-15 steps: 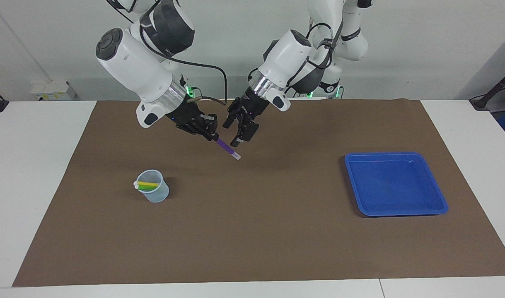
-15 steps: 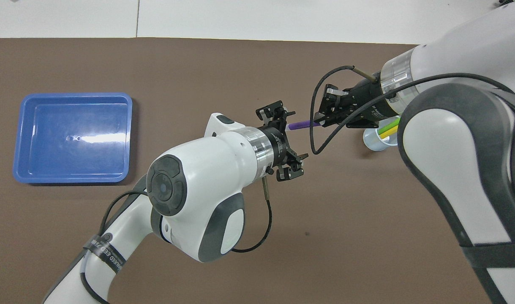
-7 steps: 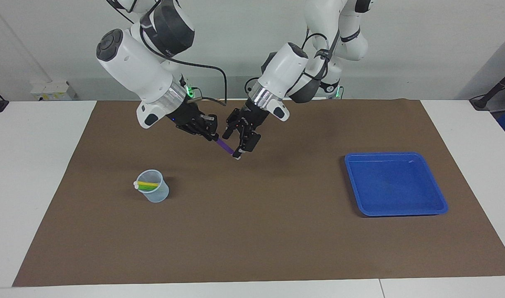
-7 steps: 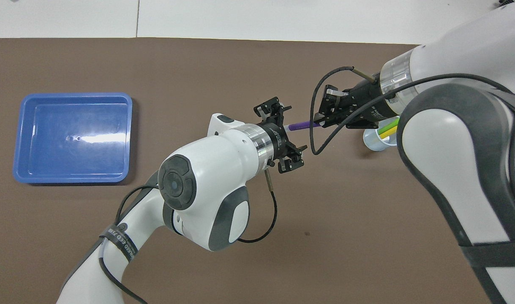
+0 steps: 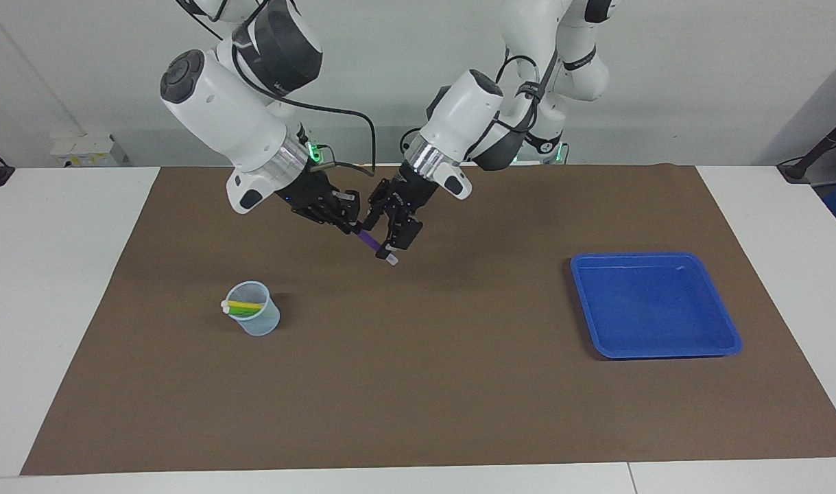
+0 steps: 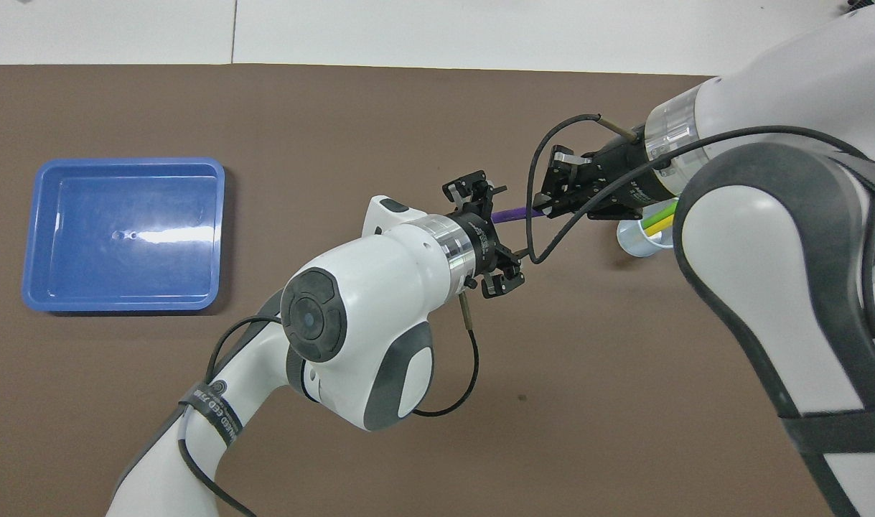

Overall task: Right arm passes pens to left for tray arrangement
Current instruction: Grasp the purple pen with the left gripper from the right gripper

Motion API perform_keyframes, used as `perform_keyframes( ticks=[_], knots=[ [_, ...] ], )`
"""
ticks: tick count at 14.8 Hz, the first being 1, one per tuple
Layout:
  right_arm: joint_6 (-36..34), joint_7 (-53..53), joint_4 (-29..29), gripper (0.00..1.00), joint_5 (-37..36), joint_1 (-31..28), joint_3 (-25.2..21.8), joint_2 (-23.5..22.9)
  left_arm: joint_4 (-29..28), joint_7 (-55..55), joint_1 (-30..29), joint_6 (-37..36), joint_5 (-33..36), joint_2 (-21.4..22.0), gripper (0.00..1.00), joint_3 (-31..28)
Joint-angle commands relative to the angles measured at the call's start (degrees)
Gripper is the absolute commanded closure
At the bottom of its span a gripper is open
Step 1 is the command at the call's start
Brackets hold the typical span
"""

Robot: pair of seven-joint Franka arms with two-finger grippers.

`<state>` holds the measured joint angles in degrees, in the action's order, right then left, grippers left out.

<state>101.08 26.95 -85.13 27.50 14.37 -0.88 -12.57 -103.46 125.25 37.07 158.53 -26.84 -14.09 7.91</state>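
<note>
My right gripper (image 5: 349, 221) (image 6: 545, 208) is shut on the upper end of the purple pen (image 5: 371, 240) (image 6: 512, 212), which slants down over the mat with its pale tip lowest. My left gripper (image 5: 389, 239) (image 6: 498, 230) is open, one finger on each side of the pen's lower half. The yellow pen (image 5: 243, 304) (image 6: 660, 224) and the green pen (image 5: 243, 311) (image 6: 663, 214) lean in a small translucent cup (image 5: 256, 319) (image 6: 642, 240) toward the right arm's end. The blue tray (image 5: 654, 355) (image 6: 121, 163) lies toward the left arm's end with nothing in it.
A brown mat (image 5: 418, 384) covers most of the white table. The right arm's black cable (image 6: 534, 215) loops close to the left gripper. The cup stands farther from the robots than the two grippers' meeting point.
My left gripper has come down a little and straddles the purple pen, its fingers starting to narrow. The right arm and the pen have stayed where they were.
</note>
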Motion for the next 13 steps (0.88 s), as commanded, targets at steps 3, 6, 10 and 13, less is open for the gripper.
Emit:
perform_keyframes(
  ticks=[3,6,10,13],
  knots=[
    [0.7,0.4,-0.8,0.97,1.4,-0.3,0.1,0.4,1.1,0.5,0.7,0.1,1.7,-0.9,0.42,-0.7],
    [0.7,0.3,-0.8,0.97,1.4,-0.3,0.1,0.4,1.1,0.3,0.5,-0.6,1.7,-0.9,0.49,-0.7],
    [0.8,0.3,-0.8,0.97,1.4,-0.3,0.1,0.4,1.4,-0.8,-0.1,-1.7,2.6,-0.9,0.66,-0.7],
    [0.8,0.3,-0.8,0.96,1.4,-0.3,0.0,0.4,3.3,-2.2,-0.9,-5.9,2.9,-0.9,0.66,-0.9]
  ],
)
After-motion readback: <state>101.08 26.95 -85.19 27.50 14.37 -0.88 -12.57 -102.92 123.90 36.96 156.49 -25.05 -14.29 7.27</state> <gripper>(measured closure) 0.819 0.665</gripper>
